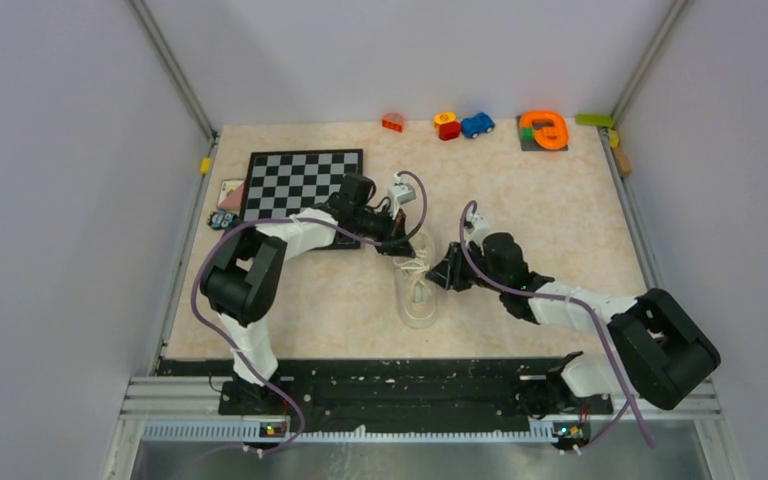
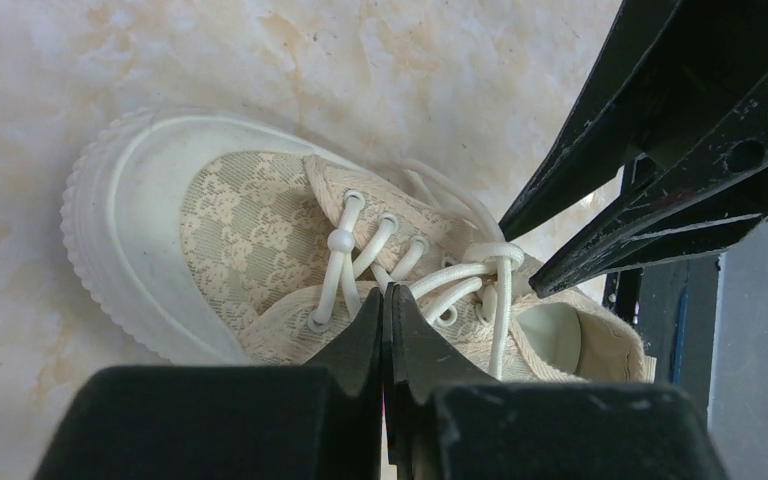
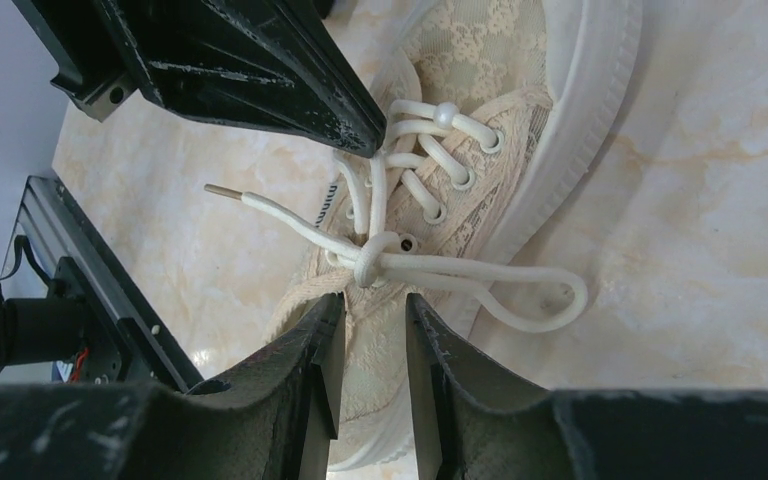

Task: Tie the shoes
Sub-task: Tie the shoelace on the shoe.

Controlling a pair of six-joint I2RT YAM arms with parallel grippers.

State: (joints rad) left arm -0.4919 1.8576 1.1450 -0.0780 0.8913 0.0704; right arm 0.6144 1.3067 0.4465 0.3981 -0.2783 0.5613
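Left jaws are shut tip to tip right at the laces (image 3: 415, 170) over the tongue, but I can't tell whether a strand is actually pinched btwn them. Right jaws stand part open w/ nothing held, tips just short of the knot (image 3: 368, 262). Shoe (image 1: 418, 295) lies mid counter (image 1: 520, 220), just right of the chessboard (image 1: 300, 180), btwn the two arms. Only a single first knot is in, w/ one loop (image 3: 520, 270) flopped out one side and a loose end (image 3: 280, 212) out the other, so the bow prob. isn't made yet. Risks, as I judge them: if the left jaws missed the strand, any pull comes up empty. If they caught it, nothing pins the shoe, so a tug could drag or tip it instead of tightening. Loop is slack and could slip back through the knot if the wrong strand gets pulled. Both sets of tips sit v. close together, so a clash is possible, esp. if the right jaws close on the knot itself vs. one strand.
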